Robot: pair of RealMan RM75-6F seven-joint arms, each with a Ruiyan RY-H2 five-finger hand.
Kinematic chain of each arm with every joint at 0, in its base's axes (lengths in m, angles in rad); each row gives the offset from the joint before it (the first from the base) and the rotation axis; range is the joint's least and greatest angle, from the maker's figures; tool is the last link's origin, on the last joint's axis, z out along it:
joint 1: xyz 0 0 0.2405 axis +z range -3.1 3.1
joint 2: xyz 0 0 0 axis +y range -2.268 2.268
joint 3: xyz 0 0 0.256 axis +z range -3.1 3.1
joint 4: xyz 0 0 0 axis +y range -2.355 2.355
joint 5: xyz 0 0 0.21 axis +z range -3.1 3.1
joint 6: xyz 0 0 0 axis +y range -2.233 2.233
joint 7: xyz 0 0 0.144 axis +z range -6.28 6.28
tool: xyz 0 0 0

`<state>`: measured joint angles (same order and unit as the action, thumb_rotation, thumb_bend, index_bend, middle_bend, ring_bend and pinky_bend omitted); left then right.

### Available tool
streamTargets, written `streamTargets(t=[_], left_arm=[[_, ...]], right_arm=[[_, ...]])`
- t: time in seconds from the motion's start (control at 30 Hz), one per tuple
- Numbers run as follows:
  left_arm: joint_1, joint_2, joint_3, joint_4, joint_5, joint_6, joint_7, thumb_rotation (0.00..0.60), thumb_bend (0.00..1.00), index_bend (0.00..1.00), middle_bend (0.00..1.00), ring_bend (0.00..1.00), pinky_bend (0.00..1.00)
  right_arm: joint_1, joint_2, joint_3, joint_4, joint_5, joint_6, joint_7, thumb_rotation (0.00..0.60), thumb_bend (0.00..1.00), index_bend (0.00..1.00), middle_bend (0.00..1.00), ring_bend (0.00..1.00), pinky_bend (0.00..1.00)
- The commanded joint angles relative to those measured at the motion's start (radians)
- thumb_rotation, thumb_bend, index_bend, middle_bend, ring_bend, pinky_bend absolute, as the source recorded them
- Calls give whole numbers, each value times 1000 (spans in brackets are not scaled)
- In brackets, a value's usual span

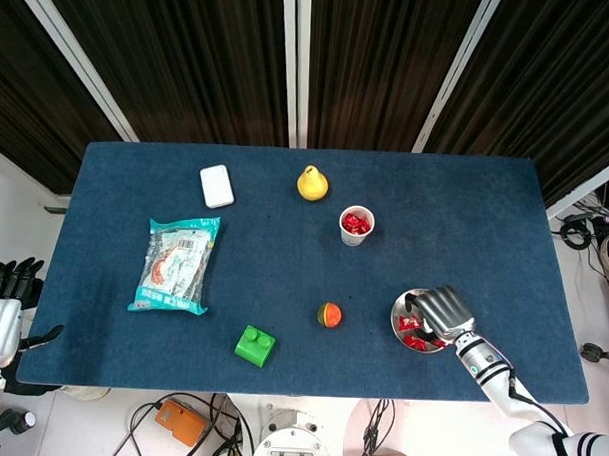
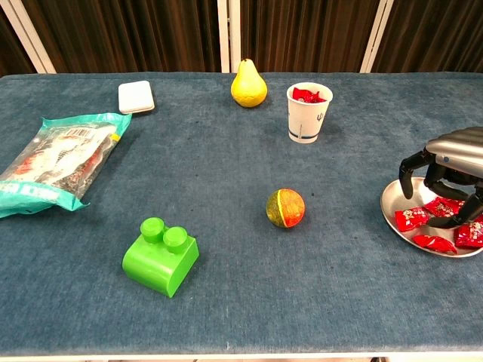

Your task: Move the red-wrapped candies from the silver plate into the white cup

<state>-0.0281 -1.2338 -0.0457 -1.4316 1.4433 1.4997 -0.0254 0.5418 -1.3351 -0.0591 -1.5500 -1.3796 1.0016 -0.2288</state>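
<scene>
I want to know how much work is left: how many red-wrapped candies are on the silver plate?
4 show on the silver plate: one at its left, one under the right hand, one in front, one at the right edge. The hand may hide more.

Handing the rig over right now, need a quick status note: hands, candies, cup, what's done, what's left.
Right robot hand: over the silver plate, fingers curled down toward the candies; cannot tell whether it has one pinched yet.
Left robot hand: off the table's left edge, holding nothing.
White cup: upright near the pear, red-wrapped candies already showing at its rim.
Left on the plate: several candies.
Done: part of the batch is in the cup.
To do: pick up the remaining candies and carry them to the cup.
</scene>
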Motion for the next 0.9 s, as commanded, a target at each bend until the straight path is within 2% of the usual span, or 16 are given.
streamTargets(t=[0.03, 0.67, 0.73, 0.8, 0.9], left_arm=[[2, -2, 1, 4, -1, 0, -3, 600, 0, 80, 55, 0, 0], [4, -8, 1, 23, -5, -4, -17, 600, 0, 80, 55, 0, 0], [4, -9, 1, 26, -6, -6, -18, 600, 0, 80, 55, 0, 0], [4, -10, 0, 27, -5, -5, -19, 600, 0, 80, 55, 0, 0], [4, -10, 0, 29, -5, -5, -21, 600, 0, 80, 55, 0, 0]], right_arm=[[-7, -5, -3, 3, 2, -5, -4, 600, 370, 546, 908, 1000, 1000], [8, -64, 26, 63, 2, -63, 8, 600, 377, 575, 908, 1000, 1000], [9, -66, 29, 63, 6, -68, 5, 600, 419, 590, 909, 1000, 1000], [9, -66, 31, 63, 8, -69, 1, 600, 524, 626, 909, 1000, 1000], [6, -57, 44, 58, 13, -57, 9, 600, 609, 670, 909, 1000, 1000]])
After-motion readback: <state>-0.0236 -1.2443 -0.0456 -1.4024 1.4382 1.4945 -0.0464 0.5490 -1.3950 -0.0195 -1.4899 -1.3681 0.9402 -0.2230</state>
